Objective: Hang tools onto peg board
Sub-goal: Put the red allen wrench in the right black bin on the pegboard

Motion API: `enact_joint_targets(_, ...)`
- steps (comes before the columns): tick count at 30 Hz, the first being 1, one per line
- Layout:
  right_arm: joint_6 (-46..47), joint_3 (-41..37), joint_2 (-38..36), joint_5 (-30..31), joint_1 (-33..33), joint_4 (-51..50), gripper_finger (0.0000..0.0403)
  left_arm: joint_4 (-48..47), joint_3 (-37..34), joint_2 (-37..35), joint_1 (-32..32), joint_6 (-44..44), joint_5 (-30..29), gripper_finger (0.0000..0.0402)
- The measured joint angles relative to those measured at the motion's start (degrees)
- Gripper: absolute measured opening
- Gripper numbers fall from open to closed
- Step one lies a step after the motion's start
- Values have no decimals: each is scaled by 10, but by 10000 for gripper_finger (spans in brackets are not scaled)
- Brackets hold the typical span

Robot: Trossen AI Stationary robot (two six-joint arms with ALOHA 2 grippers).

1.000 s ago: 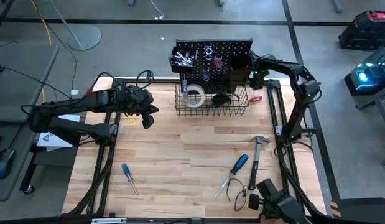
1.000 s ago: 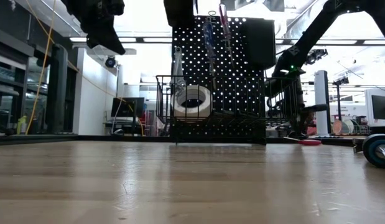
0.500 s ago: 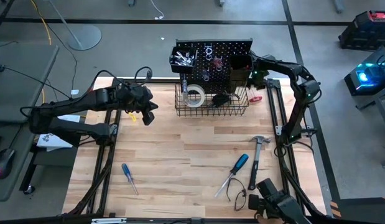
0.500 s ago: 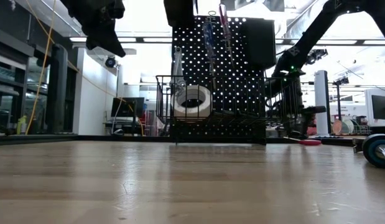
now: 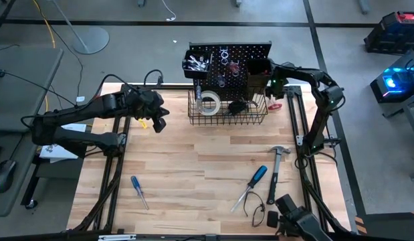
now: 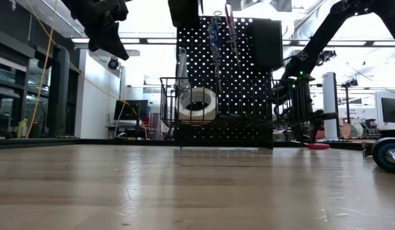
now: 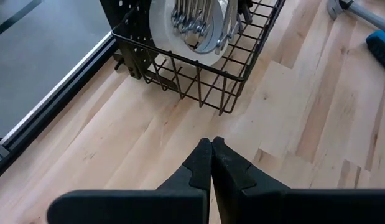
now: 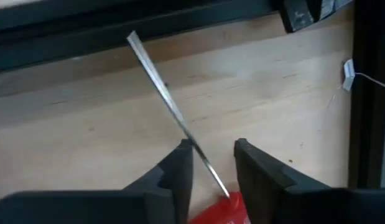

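Right wrist view shows the right gripper with its fingers parted and a red-handled screwdriver lying on the wood between them, shaft pointing away; the fingers straddle it but do not look clamped on it, so I judge this a lineup for a pick, not a hold. In the high view that gripper hangs near the table's far right corner, just beside the right edge of the peg board, with the red handle on the table below it. The spot is tight: the board's bin and the table's right rail hem the arm in, so lifting straight up looks like the clearest way out.

The left gripper is closed on nothing and waits above the far left part of the table, off the left end of the wire basket, which holds the white tape roll and some wrenches.

Still on the table near the right front corner lie the hammer, a blue-handled screwdriver and the pliers; another blue screwdriver lies toward the left front. The middle of the table offers ample room for carrying.
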Motion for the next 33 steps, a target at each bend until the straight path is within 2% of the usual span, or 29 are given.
enact_joint_targets(7, -23, 0, 26, 9, 7, -3, 20, 0, 0, 0, 0, -1, 11, 0)
enact_joint_targets(9, -26, 0, 25, 10, 8, -6, 6, 0, 0, 0, 0, -1, 14, 0)
enact_joint_targets(14, -31, -3, 10, 4, 7, -16, 3, 2, 2, 0, 0, 1, 13, 0)
enact_joint_targets(22, -9, -4, -62, 2, 6, -23, 1, 2, 3, 0, 0, 1, 13, 0)
enact_joint_targets(29, 46, -4, -155, 45, -1, -18, 1, 2, 3, 0, 0, 5, 12, 0)
enact_joint_targets(33, 96, -4, -193, 27, -8, 24, 1, 2, 3, 0, 0, 10, 12, 0)
